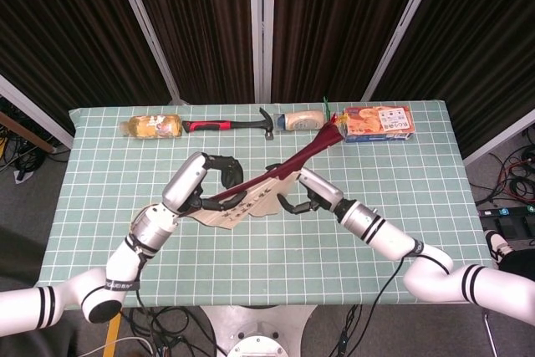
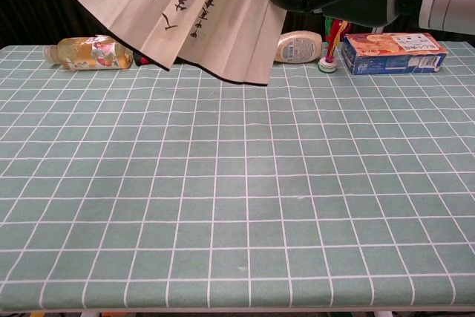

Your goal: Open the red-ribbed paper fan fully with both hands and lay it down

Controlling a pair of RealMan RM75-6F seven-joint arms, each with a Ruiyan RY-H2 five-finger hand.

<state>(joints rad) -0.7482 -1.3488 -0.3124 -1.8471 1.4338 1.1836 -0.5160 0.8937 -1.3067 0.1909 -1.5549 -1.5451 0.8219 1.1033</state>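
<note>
My left hand point(image 1: 203, 183) grips the half-spread fan point(image 1: 251, 198) (black calligraphy, unreadable); my right hand point(image 1: 303, 196), fingers apart, touches its edge.

Left hand point(image 1: 211, 180) grips the red-ribbed paper fan point(image 1: 266, 184) by its ribs, held above the table point(image 1: 435, 206). Fan only partly spread, paper leaf with dark writing hanging below, red ribs bunched and slanting up-right toward the box. Right hand point(image 1: 307, 195) sits just beside the fan's right edge, fingers curled at the paper; actual contact unclear. Along the far edge, left to right: bottle of yellow drink point(image 1: 151, 126), red-handled hammer point(image 1: 230, 124), pale bottle lying on its side point(image 1: 301, 119), small colourful item point(image 1: 334, 123), orange box point(image 1: 378, 123). Green gridded cloth covers the table. Dark curtains point(image 1: 201, 22) behind.
</note>
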